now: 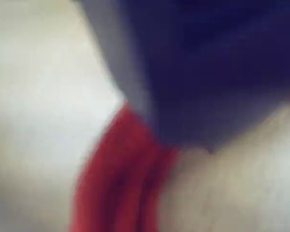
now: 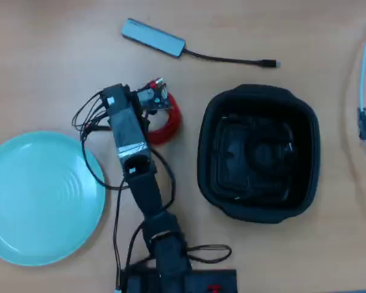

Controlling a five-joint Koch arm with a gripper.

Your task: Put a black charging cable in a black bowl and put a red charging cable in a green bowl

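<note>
The red charging cable (image 2: 169,122), a small bright red coil, lies on the table left of the black bowl (image 2: 305,122). My gripper (image 2: 154,97) sits on the coil's upper left edge and hides part of it. The wrist view is blurred: a dark finger (image 1: 203,87) fills the upper right and the red cable (image 1: 121,183) runs down from under it. I cannot tell how the jaws stand. A dark coil shape that may be the black charging cable (image 2: 262,152) lies inside the black bowl, hard to make out against the black. The green bowl (image 2: 24,244) stands at the lower left with nothing in it.
A grey hub (image 2: 154,36) with a black lead lies at the top of the table. A pale blue cable (image 2: 363,91) runs down the right edge. The arm's base (image 2: 177,278) and loose wires sit at the bottom centre.
</note>
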